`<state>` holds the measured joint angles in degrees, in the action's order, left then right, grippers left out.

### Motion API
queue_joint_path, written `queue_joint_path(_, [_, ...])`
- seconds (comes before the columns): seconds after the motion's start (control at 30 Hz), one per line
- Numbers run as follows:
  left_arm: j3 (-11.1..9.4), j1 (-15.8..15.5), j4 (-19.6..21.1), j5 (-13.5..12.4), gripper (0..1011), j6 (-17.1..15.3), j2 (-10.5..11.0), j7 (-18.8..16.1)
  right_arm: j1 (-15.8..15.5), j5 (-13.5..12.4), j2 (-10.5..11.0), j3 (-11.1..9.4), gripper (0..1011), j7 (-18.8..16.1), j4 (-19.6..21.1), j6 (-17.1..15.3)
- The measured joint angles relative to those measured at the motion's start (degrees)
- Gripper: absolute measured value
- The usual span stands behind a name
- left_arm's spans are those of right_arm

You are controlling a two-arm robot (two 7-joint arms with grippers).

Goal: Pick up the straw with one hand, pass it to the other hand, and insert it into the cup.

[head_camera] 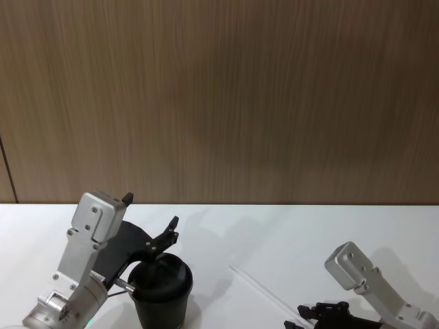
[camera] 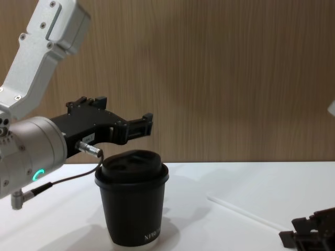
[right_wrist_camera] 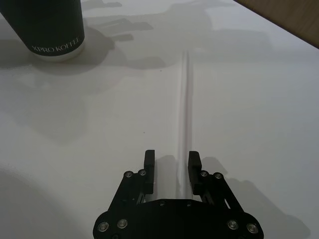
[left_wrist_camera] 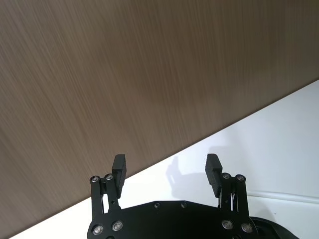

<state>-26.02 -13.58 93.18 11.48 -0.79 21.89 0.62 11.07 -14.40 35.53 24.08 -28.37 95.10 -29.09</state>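
A wall [head_camera: 219,96] of brown wood-grain panelling, its grain running vertically, stands behind everything, from nine o'clock through twelve to three. At about eight o'clock a dark seam [head_camera: 7,168] slants down the panelling by the edge. A white table [head_camera: 295,233], matte and smooth, meets the wall's foot and spreads toward six o'clock. Soft grey shadows lie on it, and the light is even and mild.

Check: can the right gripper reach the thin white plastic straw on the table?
Probably yes: the right gripper, partly open, straddles the near end of the thin white straw; nothing lies between, and the black paper cup stands aside.
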Motion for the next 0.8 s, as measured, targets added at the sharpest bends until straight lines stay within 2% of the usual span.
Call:
queue_joint_path(0.1, [0.0, 0.0, 0.0, 0.0, 1000, 0.0, 0.0, 0.0, 0.0, -0.1, 0.2, 0.2, 376, -0.1, 0.0, -0.1])
queue_joint_path(0.13, [0.0, 0.0, 0.0, 0.0, 999, 0.0, 0.0, 0.0, 0.1, -0.2, 0.2, 0.3, 326, -0.2, 0.0, -0.1])
queue_joint_path(0.8, [0.0, 0.0, 0.0, 0.0, 1000, 0.0, 0.0, 0.0, -0.1, -0.8, 1.2, 0.4, 194, 0.2, 0.4, -0.4])
